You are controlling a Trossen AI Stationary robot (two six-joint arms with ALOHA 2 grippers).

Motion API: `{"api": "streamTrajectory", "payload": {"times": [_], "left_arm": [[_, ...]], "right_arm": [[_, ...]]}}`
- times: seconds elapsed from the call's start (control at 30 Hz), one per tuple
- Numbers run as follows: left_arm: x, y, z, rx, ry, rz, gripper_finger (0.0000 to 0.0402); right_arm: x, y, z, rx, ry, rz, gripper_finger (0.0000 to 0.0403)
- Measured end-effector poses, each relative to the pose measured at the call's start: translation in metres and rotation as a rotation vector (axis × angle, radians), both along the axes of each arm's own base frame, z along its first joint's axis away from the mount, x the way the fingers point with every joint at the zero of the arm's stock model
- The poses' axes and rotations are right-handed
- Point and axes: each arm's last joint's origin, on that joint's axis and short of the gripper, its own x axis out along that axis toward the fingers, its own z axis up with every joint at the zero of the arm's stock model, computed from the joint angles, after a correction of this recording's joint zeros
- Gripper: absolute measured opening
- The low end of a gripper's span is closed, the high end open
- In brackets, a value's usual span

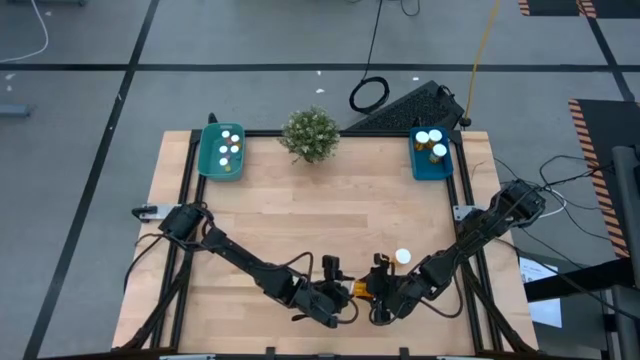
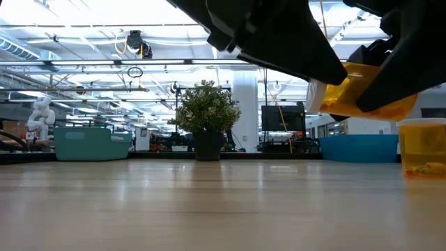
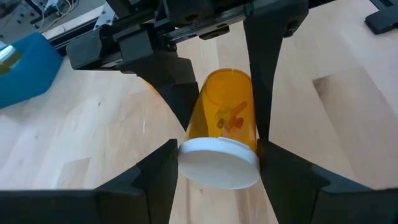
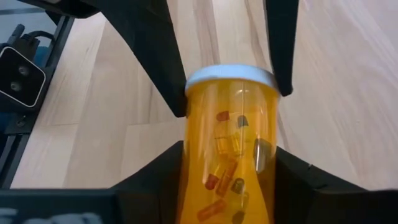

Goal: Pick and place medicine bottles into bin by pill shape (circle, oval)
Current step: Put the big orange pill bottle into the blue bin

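Two claws, left claw [image 1: 343,296], right claw [image 1: 372,290], gripping one orange bottle [image 1: 360,290]

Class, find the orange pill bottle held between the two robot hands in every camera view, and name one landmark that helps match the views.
High view: orange bottle, bottom centre, between both hands.
Low view: upper right, under dark arm parts.
Left wrist view: centre, white cap nearest.
Right wrist view: centre, cap farthest.
Shared landmark: blue bin, also seen in the low view.

Open tabletop [image 1: 320,215] between grippers and trays; plant [image 1: 310,133] behind.
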Motion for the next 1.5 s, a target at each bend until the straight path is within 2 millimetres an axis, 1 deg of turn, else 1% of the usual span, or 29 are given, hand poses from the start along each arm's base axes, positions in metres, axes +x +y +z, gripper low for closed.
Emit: {"api": "streamTrajectory", "payload": {"times": [0.2,0.3,0.37,0.5,0.6,0.7,0.77,0.9,1.1,1.23,1.3,1.4,1.5], "left_arm": [[-0.001,-0.001,0.0,0.007,-0.003,0.001,0.0214],[-0.005,-0.003,0.009,0.006,-0.006,-0.009,0.0245],[-0.009,-0.006,0.024,-0.009,-0.045,-0.009,0.0279],[-0.026,-0.009,0.058,0.045,-0.107,0.065,0.0352],[-0.043,-0.006,0.074,0.108,-0.107,0.16,0.0382],[-0.056,0.001,0.087,0.106,-0.114,0.263,0.0381],[-0.058,0.004,0.09,0.065,-0.129,0.303,0.0371],[-0.06,-0.003,0.082,0.045,-0.14,0.291,0.0349],[-0.062,-0.014,0.068,-0.041,-0.284,0.239,0.0336],[-0.064,-0.024,0.078,-0.153,-0.495,0.185,0.0335],[-0.067,-0.026,0.082,-0.208,-0.586,0.143,0.0335],[-0.071,-0.024,0.086,-0.251,-0.684,0.085,0.0335],[-0.073,-0.024,0.09,-0.27,-0.745,0.035,0.0335]], "right_arm": [[0.001,-0.001,0.0,-0.013,0.001,0.016,0.0176],[0.0,-0.001,0.003,-0.027,-0.001,0.04,0.0177],[-0.001,-0.001,0.008,-0.029,-0.013,0.052,0.0176],[-0.004,-0.004,0.022,-0.069,-0.051,0.104,0.0177],[-0.005,-0.006,0.037,-0.109,-0.116,0.152,0.0177],[-0.003,-0.008,0.054,-0.157,-0.221,0.184,0.0177],[0.0,-0.01,0.067,-0.178,-0.305,0.208,0.0177],[0.003,-0.013,0.085,-0.221,-0.438,0.234,0.0177],[0.007,-0.019,0.109,-0.251,-0.608,0.219,0.0178],[0.009,-0.022,0.116,-0.23,-0.673,0.195,0.0178],[0.01,-0.022,0.118,-0.219,-0.693,0.19,0.0178],[0.007,-0.018,0.122,-0.195,-0.728,0.192,0.0178],[0.005,-0.014,0.125,-0.17,-0.76,0.196,0.0178]]}}
